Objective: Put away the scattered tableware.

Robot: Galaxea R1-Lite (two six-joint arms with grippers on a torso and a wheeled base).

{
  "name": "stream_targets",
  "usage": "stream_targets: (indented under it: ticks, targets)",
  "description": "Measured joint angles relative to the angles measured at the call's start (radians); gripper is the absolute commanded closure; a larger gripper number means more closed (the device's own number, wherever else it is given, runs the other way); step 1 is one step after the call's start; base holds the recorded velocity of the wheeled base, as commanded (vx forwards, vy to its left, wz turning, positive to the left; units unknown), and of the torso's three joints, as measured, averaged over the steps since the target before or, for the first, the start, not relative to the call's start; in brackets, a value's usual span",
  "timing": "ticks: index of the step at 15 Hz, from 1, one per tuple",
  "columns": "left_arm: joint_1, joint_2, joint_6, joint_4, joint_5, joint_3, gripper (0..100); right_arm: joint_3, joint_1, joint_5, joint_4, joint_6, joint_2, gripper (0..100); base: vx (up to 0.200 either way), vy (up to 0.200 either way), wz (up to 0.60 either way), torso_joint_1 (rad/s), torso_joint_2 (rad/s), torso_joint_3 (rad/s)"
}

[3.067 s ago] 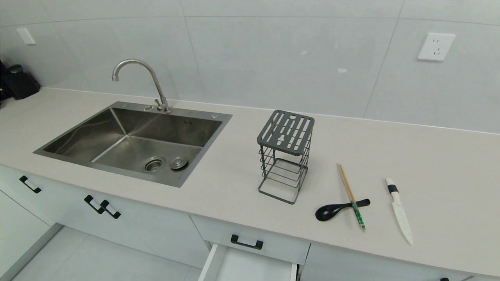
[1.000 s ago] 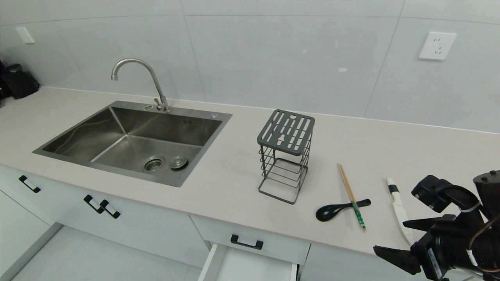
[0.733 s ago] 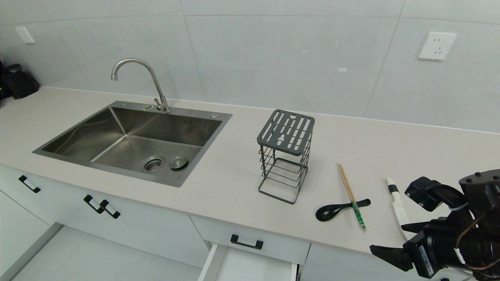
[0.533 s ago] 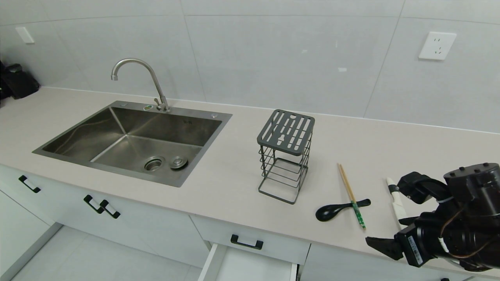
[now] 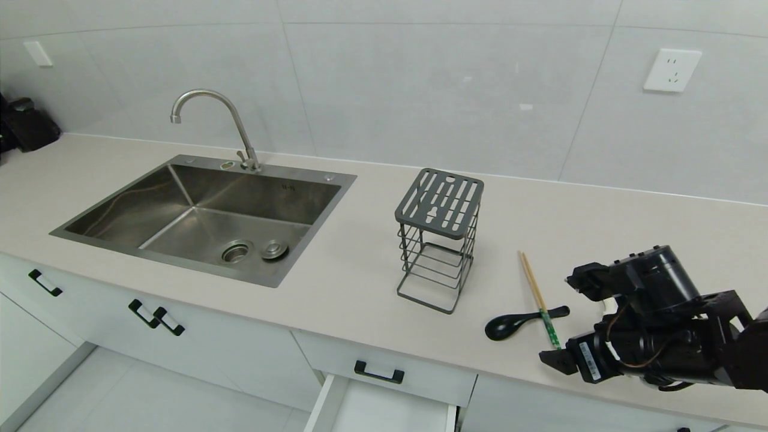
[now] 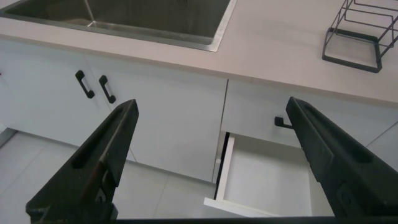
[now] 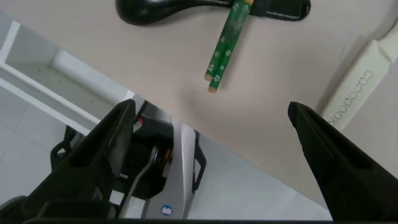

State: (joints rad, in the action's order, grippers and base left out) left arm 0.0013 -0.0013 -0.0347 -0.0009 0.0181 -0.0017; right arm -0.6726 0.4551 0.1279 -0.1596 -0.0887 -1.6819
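A black spoon (image 5: 510, 324) lies on the pale counter (image 5: 354, 270), and a pair of wooden chopsticks (image 5: 536, 291) with green tips rests across its handle. My right gripper (image 5: 558, 318) hangs open just right of them, above the counter's front edge. From the right wrist I see the chopsticks (image 7: 227, 43), the spoon (image 7: 155, 9) and the white knife (image 7: 357, 87) beyond the open right gripper (image 7: 210, 107). A dark wire rack (image 5: 439, 240) with a slotted top stands left of the cutlery. My left gripper (image 6: 211, 106) is open, low in front of the cabinets.
A steel sink (image 5: 198, 216) with a faucet (image 5: 222, 120) takes up the counter's left part. Below the counter edge a white drawer (image 5: 384, 414) stands pulled out, also seen as the drawer (image 6: 267, 180) from the left wrist. The rack's base (image 6: 354, 37) shows above it.
My right arm came in from the lower right and moved left across the counter edge. It now covers the knife in the head view and sits beside the chopsticks and spoon.
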Motion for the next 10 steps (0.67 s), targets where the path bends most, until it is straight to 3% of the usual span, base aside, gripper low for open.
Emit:
stream_targets:
  ticks: [5,10]
  targets:
    - [0.000,0.000,0.000,0.000,0.000,0.000,0,-0.110,-0.017,0.061,-0.011,0.000,-0.153,0,0.000,0.000,0.00,0.000,0.00,0.000]
    - [0.000,0.000,0.000,0.000,0.000,0.000,0,-0.126,-0.030,0.067,-0.062,0.000,-0.230,0,0.000,0.000,0.00,0.000,0.00,0.000]
